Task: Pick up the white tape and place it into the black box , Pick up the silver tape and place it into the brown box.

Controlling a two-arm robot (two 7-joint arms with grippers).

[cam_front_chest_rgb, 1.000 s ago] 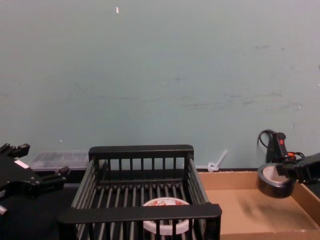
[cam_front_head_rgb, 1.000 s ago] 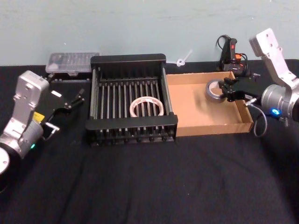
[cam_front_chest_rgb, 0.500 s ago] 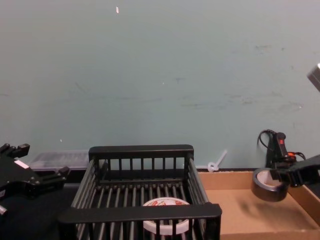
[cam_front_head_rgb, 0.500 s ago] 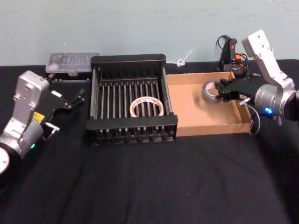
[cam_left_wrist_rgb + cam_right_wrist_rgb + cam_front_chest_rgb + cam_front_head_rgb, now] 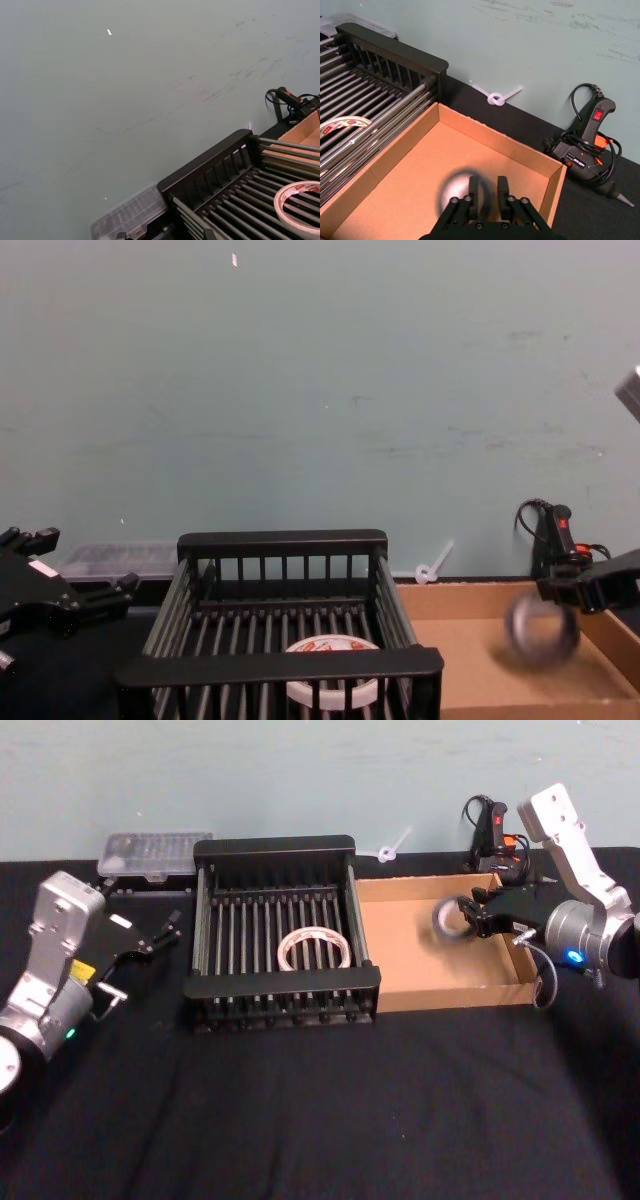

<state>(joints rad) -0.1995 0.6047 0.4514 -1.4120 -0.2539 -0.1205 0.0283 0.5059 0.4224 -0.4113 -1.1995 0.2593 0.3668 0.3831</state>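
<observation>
— What do we have in the containers?

— We see the white tape lying flat on the slatted floor of the black box; in the brown box, just beside it on the right, the silver tape is a blurred roll near the far right corner, free of the fingers.

— And the grippers?

— Our right gripper hangs over that corner with its fingers parted and holding nothing, the blurred roll just below them; our left gripper sits idle left of the black box, fingers apart and empty; behind it lies a clear plastic case, and a hot glue gun rests behind the brown box.
</observation>
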